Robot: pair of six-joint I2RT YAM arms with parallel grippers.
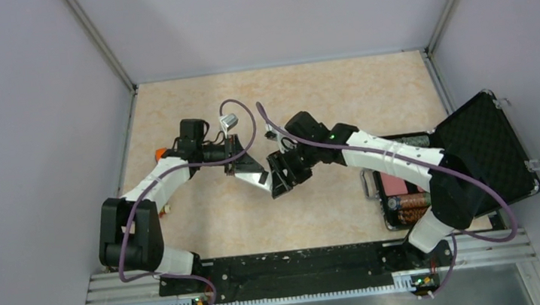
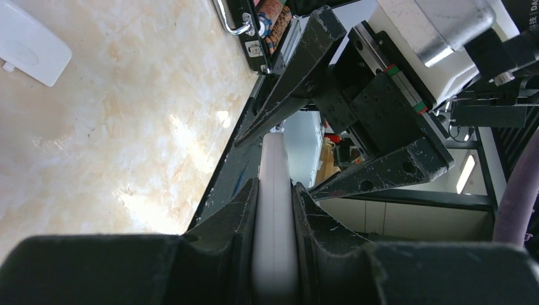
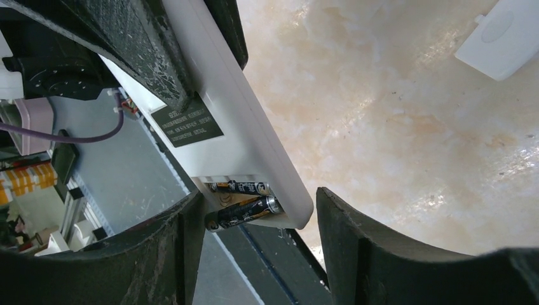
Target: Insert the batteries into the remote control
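Left gripper [image 2: 275,188]: jaws clenched on the remote control [image 3: 251,149], held off the table [image 3: 394,127] with its recess exposed; right gripper [image 3: 257,202]: jaws released, straddling the recess end. Hazard: of the batteries [image 3: 241,188], one lies seated; the other battery [image 3: 246,211] sits skewed, apparently not fully down; a jaw brushing it on withdrawal, or spring pressure, could eject it. Count: two batteries; one remote control; one loose cover [image 3: 502,38] on the table; two grippers.

Beige marbled tabletop [image 1: 306,95], open black foam-lined case [image 1: 487,141] at its right edge, flat white plastic cover [image 2: 28,44] lying on it, small orange tool [image 1: 161,152] by the left edge
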